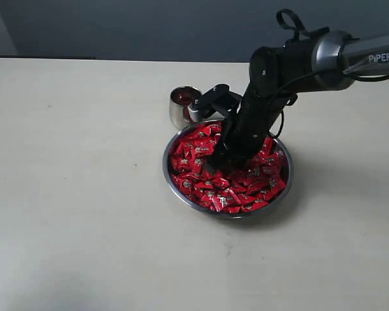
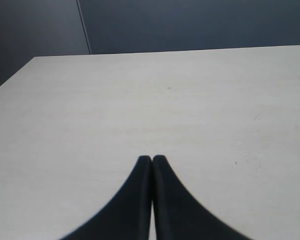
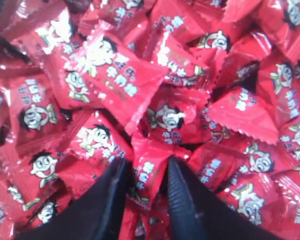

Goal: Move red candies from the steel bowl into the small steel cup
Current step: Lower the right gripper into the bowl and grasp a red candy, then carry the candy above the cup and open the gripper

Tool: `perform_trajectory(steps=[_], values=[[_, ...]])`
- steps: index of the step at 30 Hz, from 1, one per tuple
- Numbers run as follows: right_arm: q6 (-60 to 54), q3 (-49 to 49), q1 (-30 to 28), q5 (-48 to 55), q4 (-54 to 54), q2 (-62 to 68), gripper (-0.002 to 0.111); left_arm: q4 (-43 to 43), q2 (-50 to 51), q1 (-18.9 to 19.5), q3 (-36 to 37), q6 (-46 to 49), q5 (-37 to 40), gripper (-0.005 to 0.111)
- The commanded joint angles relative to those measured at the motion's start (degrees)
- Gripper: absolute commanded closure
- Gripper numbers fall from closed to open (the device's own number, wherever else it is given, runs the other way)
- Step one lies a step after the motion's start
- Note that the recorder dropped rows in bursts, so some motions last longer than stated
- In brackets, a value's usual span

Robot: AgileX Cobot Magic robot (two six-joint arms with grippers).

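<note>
The steel bowl (image 1: 169, 178) sits mid-table, heaped with red candies (image 1: 239, 191). My right gripper (image 1: 215, 166) reaches down into the pile on the bowl's left half. In the right wrist view its two black fingers (image 3: 112, 200) are on either side of one red candy (image 3: 150, 172), so the right gripper (image 3: 147, 162) is part open around that candy. The small steel cup (image 1: 179, 109) stands just behind the bowl's left rim, with something red inside it. My left gripper (image 2: 152, 158) is shut and empty over bare table, outside the exterior view.
The right arm (image 1: 291, 65) stretches in from the upper right over the bowl's far side. A black part of the wrist (image 1: 213, 100) hangs close beside the cup. Pale tabletop (image 1: 71, 194) surrounds the bowl, and a dark wall runs behind the table's back edge.
</note>
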Motion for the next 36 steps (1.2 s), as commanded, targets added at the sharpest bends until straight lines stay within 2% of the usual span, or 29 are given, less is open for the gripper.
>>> perform_trajectory(steps=[1, 8, 13, 25, 31, 36], values=[[0.69, -0.31, 0.03, 0.32, -0.10, 1.04, 0.080, 0.13, -0.27, -0.27, 0.26, -0.08, -0.45, 0.106], [0.93, -0.31, 0.03, -0.14, -0.10, 1.04, 0.082, 0.13, -0.27, -0.27, 0.26, -0.08, -0.45, 0.106], [1.06, -0.31, 0.03, -0.14, -0.10, 1.04, 0.109, 0.13, -0.27, -0.27, 0.26, -0.08, -0.45, 0.106], [5.16, -0.31, 0.03, -0.05, -1.61, -4.33, 0.109, 0.13, -0.27, -0.27, 0.26, -0.08, -0.45, 0.106], [10.73, -0.31, 0.03, -0.12, -6.60, -8.75, 0.109, 0.13, -0.27, -0.27, 0.26, -0.08, -0.45, 0.106], [11.98, -1.04, 0.03, -4.73, -8.71, -10.69, 0.109, 0.13, -0.27, -0.27, 0.26, -0.08, -0.45, 0.106]])
